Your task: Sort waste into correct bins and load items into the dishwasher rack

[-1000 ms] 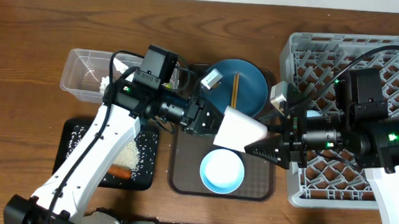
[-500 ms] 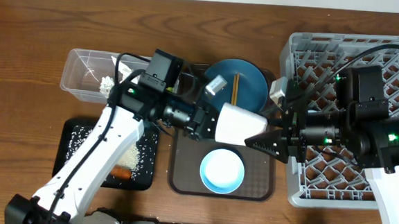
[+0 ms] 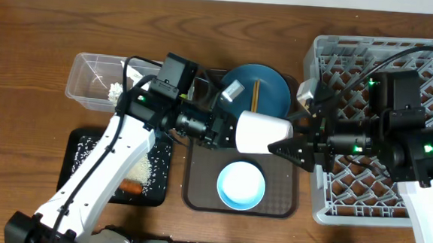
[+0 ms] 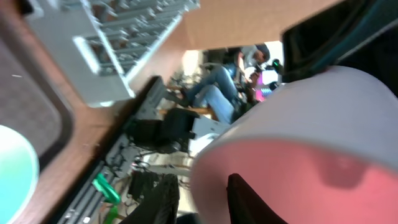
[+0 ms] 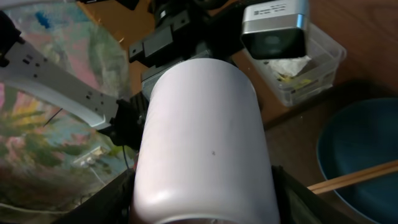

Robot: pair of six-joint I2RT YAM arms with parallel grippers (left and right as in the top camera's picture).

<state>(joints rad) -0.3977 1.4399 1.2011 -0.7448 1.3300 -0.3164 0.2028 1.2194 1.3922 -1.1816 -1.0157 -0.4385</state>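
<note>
Cup: the pale pink cup [image 3: 263,132] lies on its side in the air above the brown serving tray [image 3: 198,182], between the two arms and clear of the bench [image 3: 49,21].
Left fingers: the left gripper [image 3: 231,131] stands part open around the cup's wall at the mouth. The left wrist view shows its fingers [image 4: 245,199] with one inside the pink hollow and the other outside.
Right fingers: the right gripper [image 3: 281,148] is at the cup, with one finger on each side of the cup's closed end. In the right wrist view the cup fills the gap, and I cannot tell whether either pad touches it.
Key relation: the cup lies straight ahead of the right fingers, just to their left, with its base towards them and its mouth facing left.
Long axis: it runs left to right, roughly in line with both wrists, so the right fingers are set across the round body.
Nearer arm: both are at the cup. The right one is beside the dishwasher rack [image 3: 334,47], so this looks like a handover to that arm.
Risk: if the cup came loose now, it would likely drop towards the white-and-light-blue bowl [image 3: 241,185] just on its near side.
Hidden: overhead, the cup's rim and the left fingertips are masked. The right fingertips are cut off at the bottom edge of the right wrist view. The left wrist view is blurred.
</note>
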